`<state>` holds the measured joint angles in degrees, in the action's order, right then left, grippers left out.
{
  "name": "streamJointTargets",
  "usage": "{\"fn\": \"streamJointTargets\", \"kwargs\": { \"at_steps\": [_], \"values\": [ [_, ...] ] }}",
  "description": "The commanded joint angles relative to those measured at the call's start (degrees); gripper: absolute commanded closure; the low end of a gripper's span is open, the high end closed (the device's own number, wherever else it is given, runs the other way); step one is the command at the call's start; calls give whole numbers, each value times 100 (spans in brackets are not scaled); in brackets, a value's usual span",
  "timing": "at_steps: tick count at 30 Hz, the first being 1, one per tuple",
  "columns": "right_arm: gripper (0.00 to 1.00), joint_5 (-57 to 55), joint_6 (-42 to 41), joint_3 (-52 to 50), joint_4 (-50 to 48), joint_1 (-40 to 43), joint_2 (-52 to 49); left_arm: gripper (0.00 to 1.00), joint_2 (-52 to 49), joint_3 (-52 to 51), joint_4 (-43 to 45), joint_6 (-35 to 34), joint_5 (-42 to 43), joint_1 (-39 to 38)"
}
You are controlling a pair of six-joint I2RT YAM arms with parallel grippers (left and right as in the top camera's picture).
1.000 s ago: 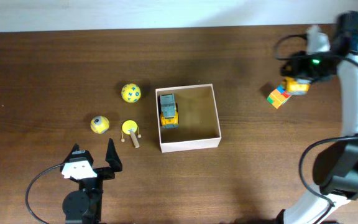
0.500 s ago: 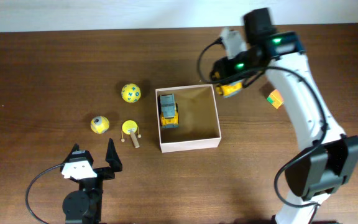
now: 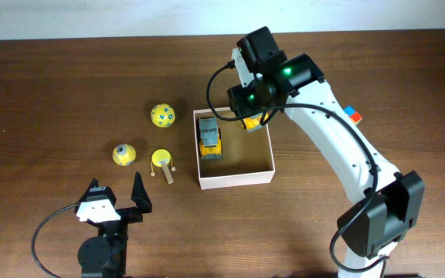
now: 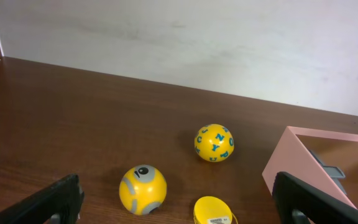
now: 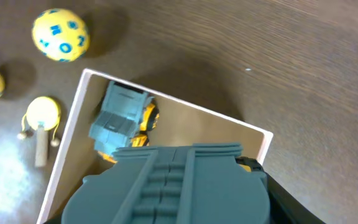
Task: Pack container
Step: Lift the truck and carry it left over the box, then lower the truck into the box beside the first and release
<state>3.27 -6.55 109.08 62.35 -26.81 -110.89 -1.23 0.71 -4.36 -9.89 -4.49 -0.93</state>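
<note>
Black and idle, the left gripper [image 3: 115, 180] sits nearest, at the table's [image 3: 37, 85] front edge, its fingers spread wide with nothing between them. Just beyond it lie three loose toys on the bare wood, all left of the container: a yellow drum [image 3: 161, 160] on a wooden stick close beside the white wall, an eye ball [image 3: 124, 154] further left, and a letter ball [image 3: 162, 115] behind both.

The container [image 3: 236, 179] stands open-topped at the table's middle. One yellow-and-grey truck [image 3: 209, 137] already lies inside, against its left wall; the rest of the tan floor is bare.

Above the container's far edge hangs the right gripper [image 3: 249, 121], closed on a second truck [image 5: 179, 186], grey on top with yellow showing underneath. From the wrist view this toy is over the far part of the opening and clear of the floor, so it looks carried in but not yet set down.

Furthest right, partly hidden behind the right arm, a small stack of coloured blocks [image 3: 352, 114] rests on the table, well apart from the container.

By my reckoning the packing is under halfway: one toy in, one about to be released, and four items, drum, both balls and blocks, yet to be picked up.
</note>
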Motion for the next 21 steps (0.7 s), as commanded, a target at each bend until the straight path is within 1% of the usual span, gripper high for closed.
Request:
{"fn": "streamJointTargets", "kwargs": {
  "at_steps": [1, 6, 12, 21],
  "values": [
    [47, -420, -654, 103, -15, -68, -179, 1, 24, -17, -20, 94, 61, 35],
    [48, -417, -1051, 96, 39, -87, -461, 1, 24, -17, -20, 94, 63, 35],
    [49, -400, -1202, 96, 31, -197, -868, 1, 24, -17, -20, 94, 63, 35],
    [49, -527, -1556, 96, -31, -216, -1117, 1, 24, -17, -20, 94, 63, 35]
  ]
}}
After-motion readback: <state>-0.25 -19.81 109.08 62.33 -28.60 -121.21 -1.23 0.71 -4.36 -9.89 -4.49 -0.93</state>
